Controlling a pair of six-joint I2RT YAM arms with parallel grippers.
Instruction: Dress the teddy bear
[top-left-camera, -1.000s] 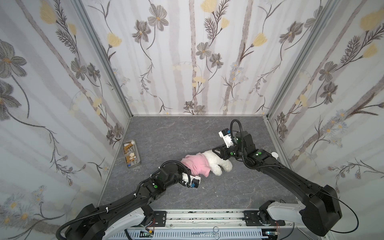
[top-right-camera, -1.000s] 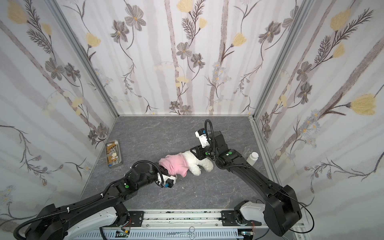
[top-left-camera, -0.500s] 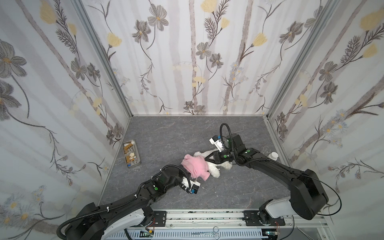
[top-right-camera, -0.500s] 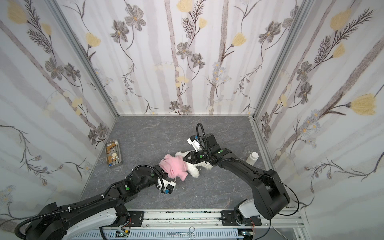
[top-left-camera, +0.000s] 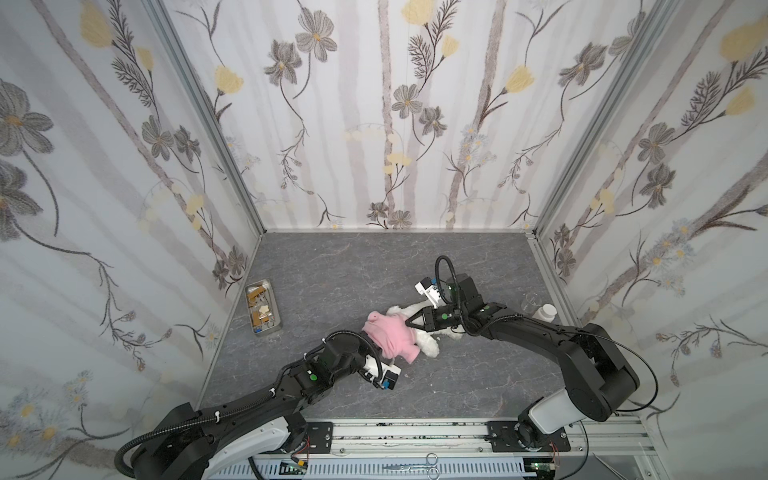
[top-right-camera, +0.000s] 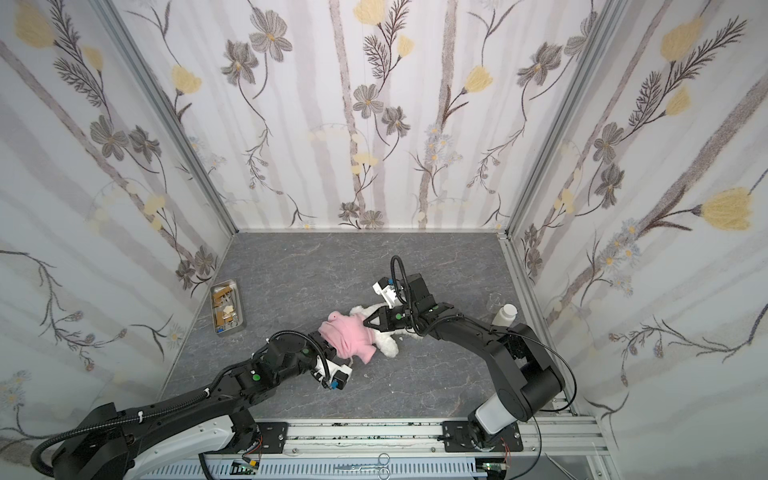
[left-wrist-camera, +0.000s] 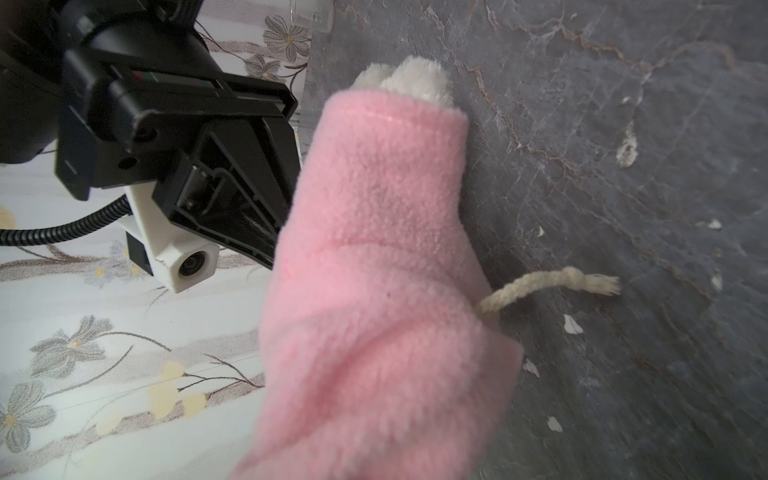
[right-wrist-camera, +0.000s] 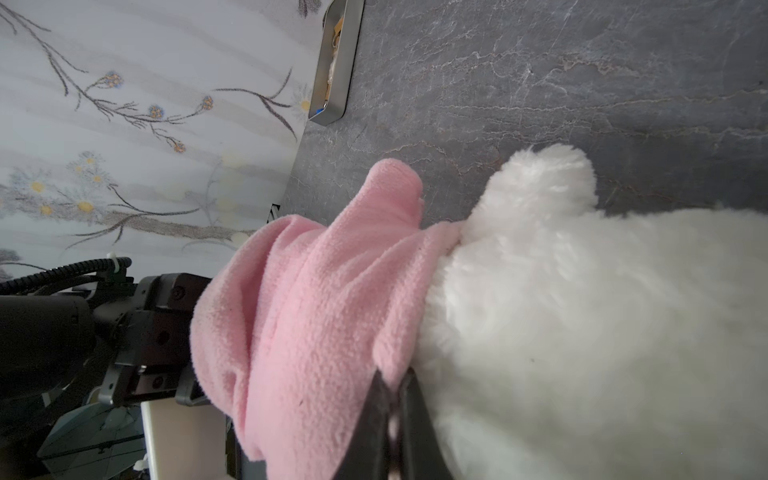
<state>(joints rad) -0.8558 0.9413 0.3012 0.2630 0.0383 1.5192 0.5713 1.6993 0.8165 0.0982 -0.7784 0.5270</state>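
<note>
Two arms and one of everything else, from the left: one shallow metal tray (top-left-camera: 267, 332) by the wall, the left gripper (top-left-camera: 372, 347), one pink fleece hoodie (top-left-camera: 392, 336), one fluffy white plush teddy bear (top-left-camera: 428, 348), the right gripper (top-left-camera: 409, 323), one small clear glass (top-left-camera: 532, 299) and one white plastic bottle (top-left-camera: 546, 311). The teddy bear lies mid-way across the grey marbled tabletop (top-left-camera: 374, 266), its upper body inside the hoodie. A white paw (left-wrist-camera: 409, 77) pokes from one sleeve, and bare fur shows on the right arm's side. The left gripper is closed, tips buried in hoodie fabric; the right gripper pinches the hoodie's hem. The tray holds small tan and brown pieces — too small to identify. Whether the glass and bottle hold anything cannot be told.
</note>
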